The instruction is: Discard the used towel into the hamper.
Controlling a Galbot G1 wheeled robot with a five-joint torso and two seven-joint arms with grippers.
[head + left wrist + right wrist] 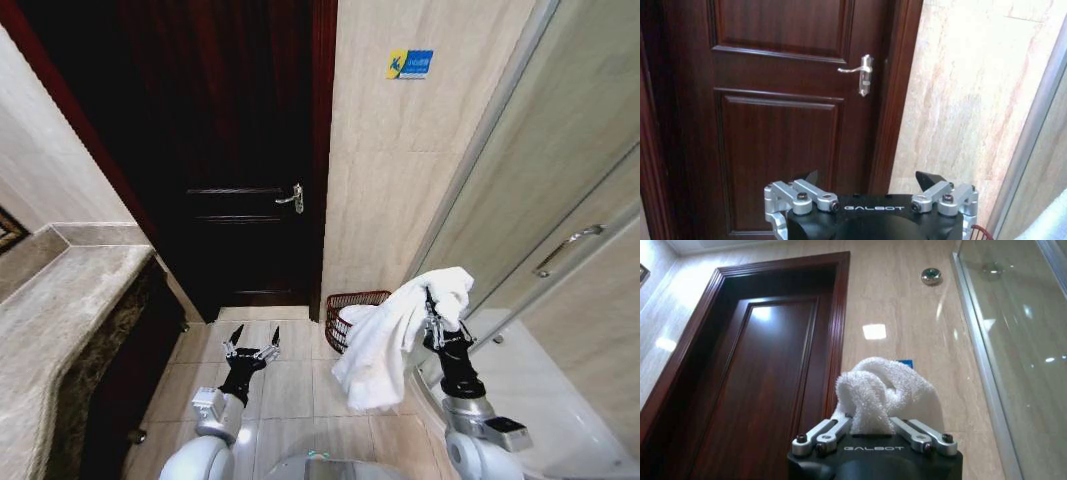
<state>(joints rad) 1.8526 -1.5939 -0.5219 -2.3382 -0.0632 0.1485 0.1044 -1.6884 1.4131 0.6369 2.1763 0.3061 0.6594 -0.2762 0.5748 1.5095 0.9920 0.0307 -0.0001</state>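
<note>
My left gripper [250, 350] low in lower-left centre of head view, fingers spread, grasping nothing, pointing at dark wooden door [235, 150]. Hamper [352, 316] on tiled floor at frame centre, against beige wall beside door frame. My right gripper [432, 312] right of centre, clenched on white towel [385, 345]; cloth drapes down, lower folds overlapping hamper's right rim. Glass shower door [560, 230] far right.

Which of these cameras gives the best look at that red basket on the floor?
The head view: the hamper stands by the wall beside the door, its rim and ribbed side visible, though the towel in the right gripper covers part. The left wrist view catches a sliver of rim.
</note>
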